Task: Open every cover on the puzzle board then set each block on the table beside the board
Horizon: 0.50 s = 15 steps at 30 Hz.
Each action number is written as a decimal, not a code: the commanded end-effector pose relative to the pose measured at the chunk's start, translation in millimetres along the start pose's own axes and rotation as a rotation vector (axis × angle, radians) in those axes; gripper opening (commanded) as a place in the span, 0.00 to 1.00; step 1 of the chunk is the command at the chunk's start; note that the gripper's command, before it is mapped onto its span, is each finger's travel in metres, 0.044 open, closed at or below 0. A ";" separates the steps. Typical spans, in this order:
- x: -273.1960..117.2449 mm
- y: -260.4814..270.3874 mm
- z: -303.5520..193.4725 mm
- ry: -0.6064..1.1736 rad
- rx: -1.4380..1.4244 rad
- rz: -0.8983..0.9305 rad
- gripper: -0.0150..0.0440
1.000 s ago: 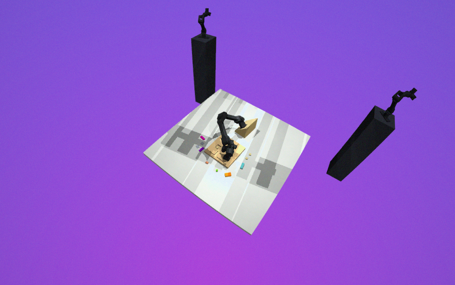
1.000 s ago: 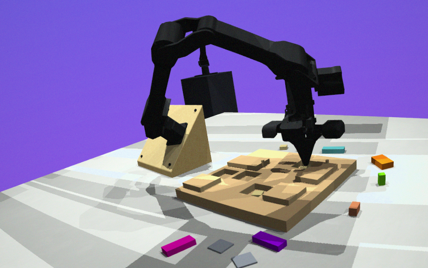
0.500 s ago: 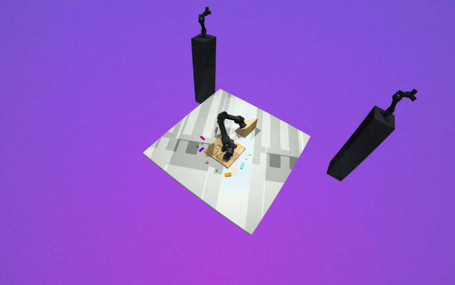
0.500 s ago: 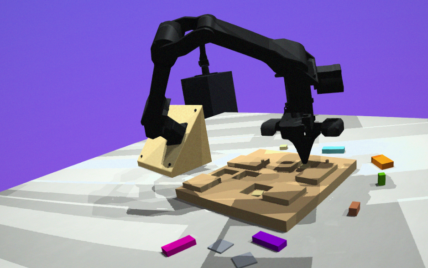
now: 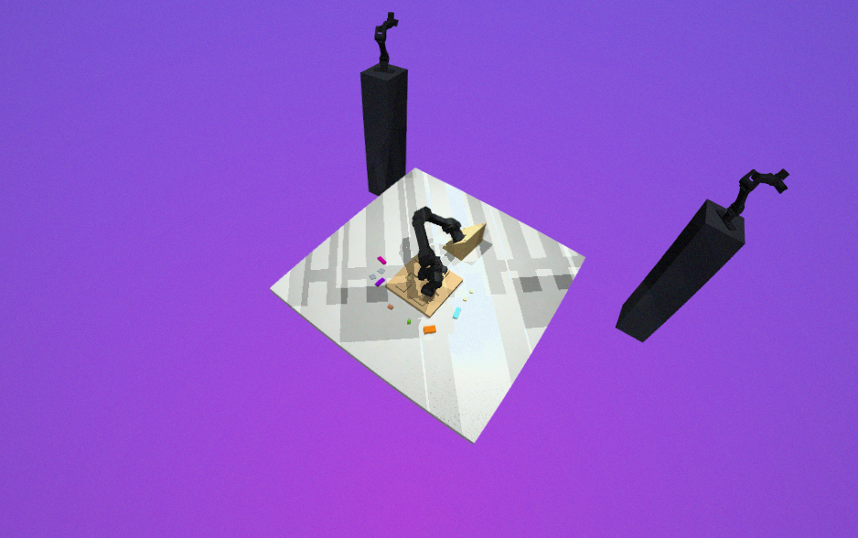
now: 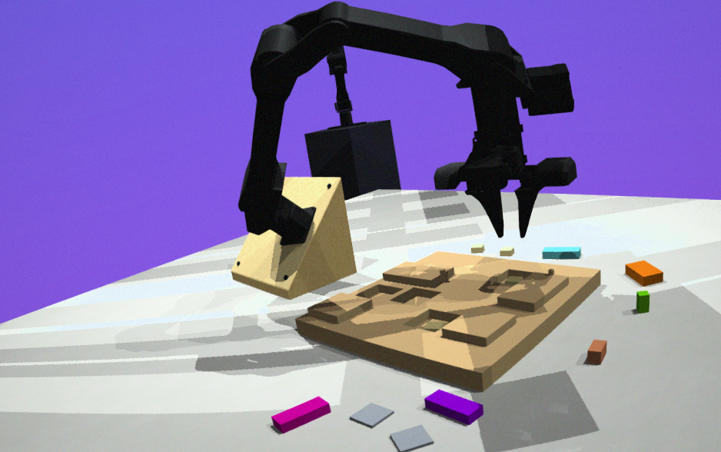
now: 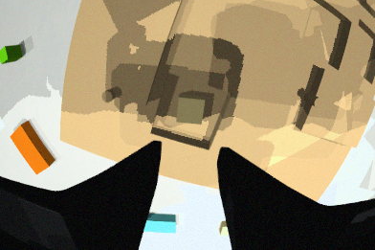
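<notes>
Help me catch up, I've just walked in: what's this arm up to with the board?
The black arm is working on a wooden puzzle board, but handling nothing right now. Its end effector hangs above it, fingers parted and holding nothing. A small olive block sits in an uncovered well, yet to be lifted out.

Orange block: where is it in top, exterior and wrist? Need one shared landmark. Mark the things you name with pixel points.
Top: orange block point(image 5: 429, 329) point(image 6: 643, 272) point(image 7: 33, 147) just below the board's lowest corner.
Exterior: right side, past the board's right edge.
Wrist: left edge, below mid-height.
Landmark: green block point(image 5: 408, 321) point(image 6: 642, 301) point(image 7: 11, 54), its near neighbor in all three.
</notes>
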State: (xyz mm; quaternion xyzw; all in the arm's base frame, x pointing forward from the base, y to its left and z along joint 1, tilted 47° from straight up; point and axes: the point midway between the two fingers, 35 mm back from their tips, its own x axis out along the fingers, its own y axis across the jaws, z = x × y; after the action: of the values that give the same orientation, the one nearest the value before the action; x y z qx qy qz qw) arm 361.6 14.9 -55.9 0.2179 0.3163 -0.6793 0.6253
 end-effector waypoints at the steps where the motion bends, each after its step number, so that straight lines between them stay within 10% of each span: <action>1: -2.7 -0.8 1.8 0.004 0.009 -0.006 0.50; 15: 31.3 -0.6 2.3 0.003 0.009 -0.006 0.50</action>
State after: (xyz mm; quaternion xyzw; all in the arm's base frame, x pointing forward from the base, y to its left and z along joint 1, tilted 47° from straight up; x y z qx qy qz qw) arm 358.2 -5.9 -71.8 0.2238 0.3139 -0.6836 0.6197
